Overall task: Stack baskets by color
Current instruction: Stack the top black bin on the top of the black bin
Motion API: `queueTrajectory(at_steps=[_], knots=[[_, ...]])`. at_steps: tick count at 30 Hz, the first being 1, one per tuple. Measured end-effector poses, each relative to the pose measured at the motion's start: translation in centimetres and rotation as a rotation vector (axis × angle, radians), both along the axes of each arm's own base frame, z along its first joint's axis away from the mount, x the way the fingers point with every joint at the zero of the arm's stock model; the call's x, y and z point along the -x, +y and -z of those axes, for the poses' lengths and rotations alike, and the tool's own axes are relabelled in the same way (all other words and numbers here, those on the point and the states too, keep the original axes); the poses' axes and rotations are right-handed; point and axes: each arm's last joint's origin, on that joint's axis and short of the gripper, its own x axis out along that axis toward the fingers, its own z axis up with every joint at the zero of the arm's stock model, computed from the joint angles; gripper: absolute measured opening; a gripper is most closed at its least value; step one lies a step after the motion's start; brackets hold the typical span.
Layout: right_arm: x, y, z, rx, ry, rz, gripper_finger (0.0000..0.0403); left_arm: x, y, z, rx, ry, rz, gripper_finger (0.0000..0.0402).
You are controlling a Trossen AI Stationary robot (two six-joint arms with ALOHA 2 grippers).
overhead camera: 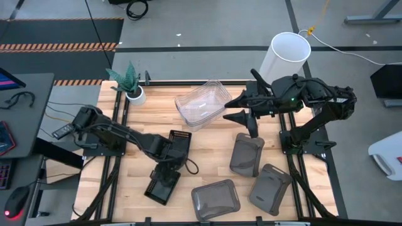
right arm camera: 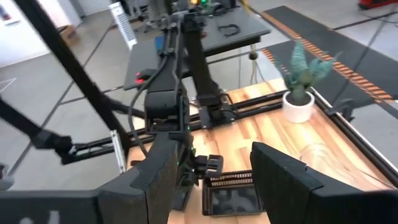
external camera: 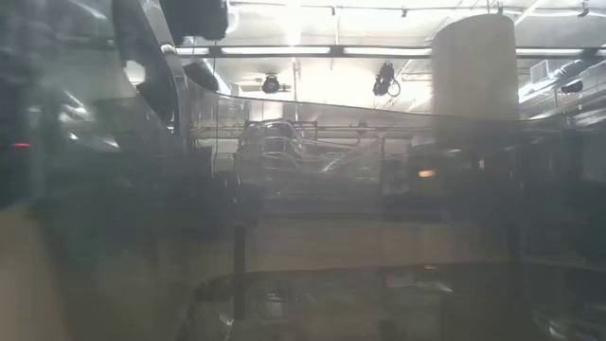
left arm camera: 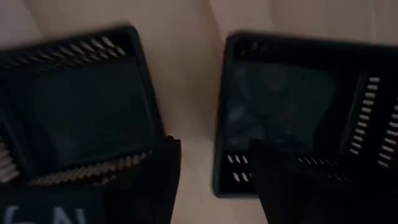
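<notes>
Two black perforated baskets lie flat on the wooden table, one beside the other. My left gripper hangs open above the gap between them, pointing down; in the left wrist view its fingers frame bare wood between the two black baskets. A clear basket sits at the far middle. Three smoky grey baskets lie at the near right. My right gripper is open, raised beside the clear basket, with nothing between its fingers.
A tall white cylinder stands beyond the table's far right corner. A small potted plant stands at the far left. A grey basket wall fills the low view, close to the camera. Bare wood shows at the near left.
</notes>
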Motion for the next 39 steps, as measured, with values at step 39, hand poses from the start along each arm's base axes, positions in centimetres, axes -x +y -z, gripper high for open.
queueTrajectory(at_steps=[39], knots=[[-4.1, -2.9, 0.5, 0.093, -0.096, 0.21, 0.0208, -1.8, 2.0, -1.0, -0.026, -0.207, -0.247, 0.0162]])
